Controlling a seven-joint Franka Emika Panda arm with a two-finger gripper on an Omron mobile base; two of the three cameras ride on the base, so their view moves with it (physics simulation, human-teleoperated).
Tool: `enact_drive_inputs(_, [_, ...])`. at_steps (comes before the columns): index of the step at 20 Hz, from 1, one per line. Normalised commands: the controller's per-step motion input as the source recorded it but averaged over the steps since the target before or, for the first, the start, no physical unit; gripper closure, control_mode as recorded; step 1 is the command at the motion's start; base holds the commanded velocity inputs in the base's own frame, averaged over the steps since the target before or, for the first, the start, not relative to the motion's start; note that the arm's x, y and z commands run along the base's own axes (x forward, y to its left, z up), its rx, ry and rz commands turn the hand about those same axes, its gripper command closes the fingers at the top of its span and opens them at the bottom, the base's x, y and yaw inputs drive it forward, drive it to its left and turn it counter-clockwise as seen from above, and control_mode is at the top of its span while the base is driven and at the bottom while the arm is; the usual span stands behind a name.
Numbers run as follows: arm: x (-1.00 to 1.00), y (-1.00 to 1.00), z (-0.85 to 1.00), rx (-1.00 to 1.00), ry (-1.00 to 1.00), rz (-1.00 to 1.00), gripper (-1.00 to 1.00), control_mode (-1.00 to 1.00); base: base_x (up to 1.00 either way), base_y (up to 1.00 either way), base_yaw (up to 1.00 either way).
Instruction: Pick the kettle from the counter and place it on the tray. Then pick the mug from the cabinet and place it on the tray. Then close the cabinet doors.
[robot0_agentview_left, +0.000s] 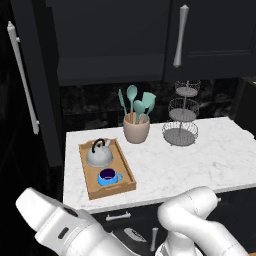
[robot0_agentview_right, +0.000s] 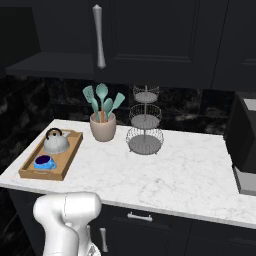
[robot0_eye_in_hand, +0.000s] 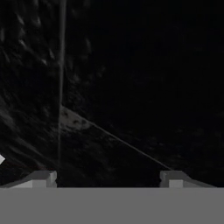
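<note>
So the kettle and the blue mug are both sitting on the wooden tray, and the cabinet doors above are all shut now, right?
Not quite. The kettle and the blue mug do sit on the wooden tray, but the cabinet doors are not all shut: the left door stands swung open, as the left base view shows. The other door looks shut.

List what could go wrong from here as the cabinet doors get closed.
1. The left cabinet door stands swung wide open beside the counter; a glancing push on its edge may slip off instead of swinging it.
2. The gripper is open and faces a dark surface, so judging contact looks hard.
3. The tray with the kettle and mug sits near the counter's left edge; a low arm sweep might knock it.
</note>
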Motion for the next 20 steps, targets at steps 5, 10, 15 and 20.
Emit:
enact_drive_inputs(5, [0.13,0.48,0.13,0.07,-0.03,-0.15,-1.0,-1.0,0.0,0.0,0.0])
enact_drive_inputs(10, [0.1,0.17,0.31,0.15,-0.01,-0.12,-1.0,-1.0,0.0,0.0,0.0])
enact_drive_inputs(15, [0.0,-0.19,0.26,0.27,-0.09,0.0,-1.0,-1.0,0.0,0.0,0.0])
enact_drive_inputs(20, [0.0,-0.01,0.31,0.26,-0.04,-0.02,-1.0,-1.0,0.0,0.0,0.0])
